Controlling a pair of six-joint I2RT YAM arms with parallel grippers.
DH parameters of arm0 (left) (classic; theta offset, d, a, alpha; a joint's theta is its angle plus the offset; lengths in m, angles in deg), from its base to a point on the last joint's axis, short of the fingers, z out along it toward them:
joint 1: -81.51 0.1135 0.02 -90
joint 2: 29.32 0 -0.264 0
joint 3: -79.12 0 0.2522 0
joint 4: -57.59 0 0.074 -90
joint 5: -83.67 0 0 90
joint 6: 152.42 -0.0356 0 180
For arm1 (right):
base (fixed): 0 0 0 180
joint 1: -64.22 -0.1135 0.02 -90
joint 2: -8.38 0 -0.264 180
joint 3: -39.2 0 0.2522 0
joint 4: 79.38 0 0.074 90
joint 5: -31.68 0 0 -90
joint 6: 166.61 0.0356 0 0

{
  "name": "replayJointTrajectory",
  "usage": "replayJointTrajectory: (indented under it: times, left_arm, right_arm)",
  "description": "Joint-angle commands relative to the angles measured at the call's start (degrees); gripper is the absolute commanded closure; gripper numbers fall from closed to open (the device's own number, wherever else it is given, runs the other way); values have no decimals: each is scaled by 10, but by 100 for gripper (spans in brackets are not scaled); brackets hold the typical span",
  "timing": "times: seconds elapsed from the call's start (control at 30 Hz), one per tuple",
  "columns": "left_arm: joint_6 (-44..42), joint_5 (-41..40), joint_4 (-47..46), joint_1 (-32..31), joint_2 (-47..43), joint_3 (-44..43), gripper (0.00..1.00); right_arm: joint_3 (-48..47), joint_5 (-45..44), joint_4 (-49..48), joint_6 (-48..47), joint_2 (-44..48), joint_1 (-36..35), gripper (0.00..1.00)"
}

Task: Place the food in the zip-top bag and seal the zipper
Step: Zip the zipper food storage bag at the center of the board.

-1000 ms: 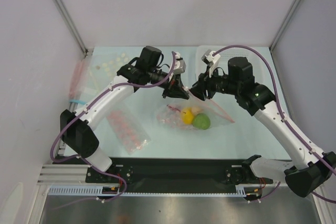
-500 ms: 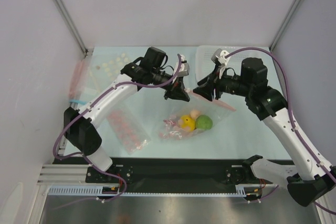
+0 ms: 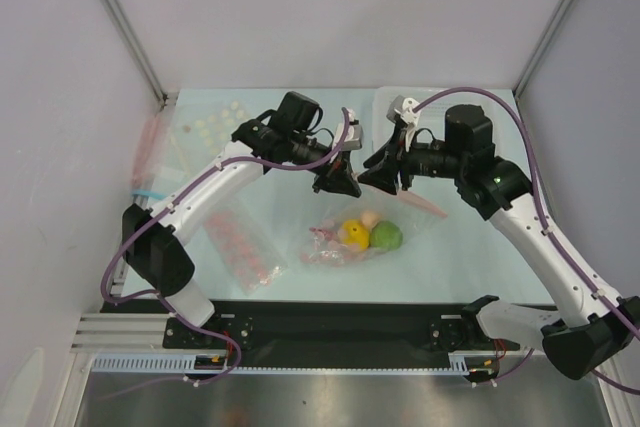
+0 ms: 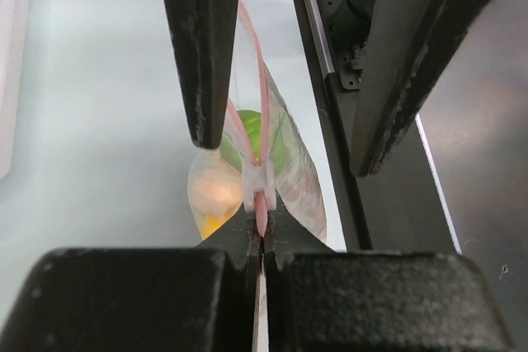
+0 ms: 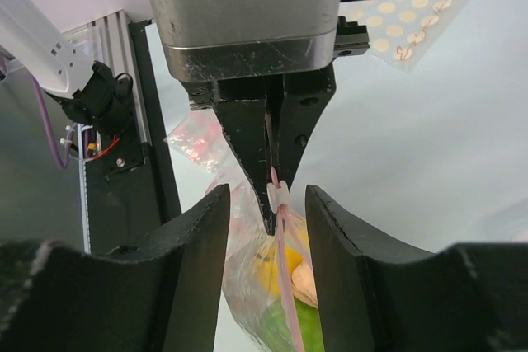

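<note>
- Hanging by its mouth edge between the two pincers: zip-top bag (image 3: 335, 250), clear crinkly film. Its belly is low over or on the counter (image 3: 455, 257); which one cannot be told.
- Food, inside the bag and gathered at its bottom: yellow pear-like fruit (image 3: 352, 235), green round fruit (image 3: 386, 236), beige bulb (image 3: 370, 218). The red chili cannot be picked out for certain among the pink folds at the bag's left side.
- Zipper (image 4: 262, 113): pink-red strip along the bag's mouth, carrying a small white slider (image 4: 258, 183). How much of its run is closed cannot be told.
- Left pincer (image 4: 262, 232): pressed together on the end of the zipper, just beside the slider.
- Right pincer (image 5: 266, 195): spread, one finger on each side of the zipper at the slider, apparently touching neither.
- Handling, as judged: a light load. The film is thin, limp and slippery, and likely to sag and swing under the food. The strip is the only firm part, so hold there: one pincer anchors the end while the other closes at the slider and draws it along. A hard pull could slip the strip out of the hold.
- Left of the bag, on the counter: flat packet of pink-red round pieces (image 3: 243, 244).
- Farther left of the bag and beyond it: packet of pale round pieces (image 3: 215, 122).
</note>
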Motion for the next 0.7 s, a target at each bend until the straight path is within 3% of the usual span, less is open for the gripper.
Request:
replayJointTrajectory:
  times: [0.0,0.67]
  left_arm:
    - [-26,8,4,-5,-15,-26,100]
    - [-43,19,27,-9,-14,-46,100]
  right_arm:
    - [-27,26,-6,-25,-7,-6,53]
    - [-16,22,3,-40,-16,-15,62]
